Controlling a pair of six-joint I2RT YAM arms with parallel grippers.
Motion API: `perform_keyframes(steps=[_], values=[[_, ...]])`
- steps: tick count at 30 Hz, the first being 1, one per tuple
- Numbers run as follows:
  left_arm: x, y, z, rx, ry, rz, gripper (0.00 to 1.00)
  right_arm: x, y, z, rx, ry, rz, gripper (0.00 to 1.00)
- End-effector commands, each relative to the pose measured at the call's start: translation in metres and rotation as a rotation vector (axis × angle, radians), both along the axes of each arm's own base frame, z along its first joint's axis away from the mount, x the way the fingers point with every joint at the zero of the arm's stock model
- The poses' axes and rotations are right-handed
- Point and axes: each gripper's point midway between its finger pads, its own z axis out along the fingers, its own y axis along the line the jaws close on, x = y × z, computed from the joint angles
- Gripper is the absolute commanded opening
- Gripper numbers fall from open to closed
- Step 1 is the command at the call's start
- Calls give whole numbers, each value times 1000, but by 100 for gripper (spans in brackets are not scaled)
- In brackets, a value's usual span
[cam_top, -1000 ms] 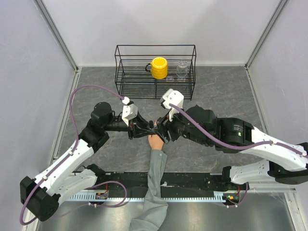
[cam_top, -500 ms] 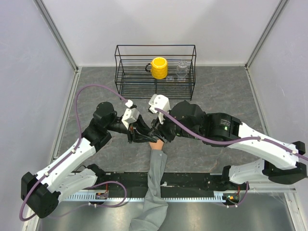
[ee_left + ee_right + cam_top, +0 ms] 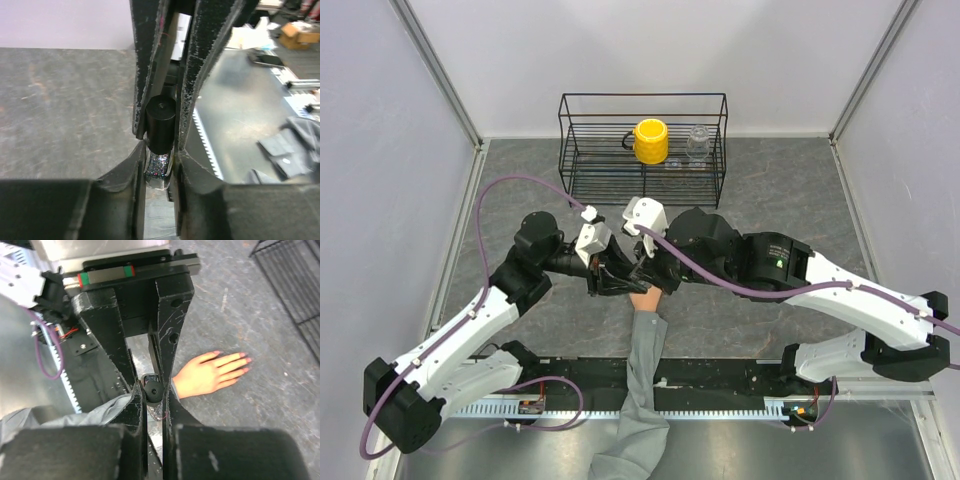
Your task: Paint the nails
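Early in the job, by the look of it. No brush out, the polish bottle [image 3: 159, 169] capped, and nothing visibly laid on the nails [image 3: 244, 359] (too small here to tell bare from coated). Judged to be at the uncapping step, with all the painting left.

Flat on the grey surface [image 3: 790, 190], near the middle of the scene and right under the meeting arms: the mannequin hand [image 3: 210, 375], palm down. Grey sleeve [image 3: 642, 400] trailing off toward the near edge.

Left fingers [image 3: 125, 172]: drawn in to a narrow gap and clamped on the glass body of the bottle, glittery polish showing between them. Right fingers [image 3: 176, 412]: likewise pinched close, gripping the black cap [image 3: 160, 122] from the opposite side. Tips of the two pairs almost touching around the bottle, in both wrist views. Bottle carried between them, off the surface, above the sleeve just beside the wrist end of the mannequin hand.

Not possible to tell whether the cap is loosened at all (no gap visible between cap and glass).
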Motion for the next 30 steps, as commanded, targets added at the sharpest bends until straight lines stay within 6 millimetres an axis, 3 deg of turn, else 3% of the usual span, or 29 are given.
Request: perform_keyframes(steps=[1, 2, 3, 4, 8, 9, 11, 12, 13, 14, 18, 21, 30], values=[[31, 2, 14, 8, -66, 218, 44, 33, -13, 18, 63, -77, -176, 0], [41, 5, 14, 11, -107, 281, 48, 42, -22, 21, 69, -99, -238, 0], [50, 9, 13, 16, -128, 345, 80, 52, -29, 17, 67, -107, -292, 0], [63, 18, 20, 2, -162, 462, 85, 58, -39, 21, 88, -115, -341, 0], [85, 49, 40, -75, -247, 717, 92, 101, -93, 17, 125, -172, -654, 0], [94, 57, 35, -81, -247, 794, 94, 123, -123, 7, 107, -203, -815, 0], [91, 68, 47, -138, -280, 840, 95, 141, -158, -3, 157, -183, -993, 0], [93, 71, 47, -143, -281, 860, 95, 160, -192, -24, 139, -173, -1131, 0], [92, 72, 49, -150, -285, 862, 95, 167, -208, -33, 150, -158, -1189, 0], [92, 72, 49, -148, -286, 864, 95, 182, -241, -57, 157, -134, -1325, 0], [91, 68, 48, -132, -273, 838, 92, 199, -310, -119, 126, -107, -1599, 0], [88, 65, 50, -140, -270, 816, 91, 202, -343, -158, 96, -146, -1729, 0], [81, 61, 53, -159, -264, 779, 90, 212, -374, -206, 32, -138, -1771, 0]])
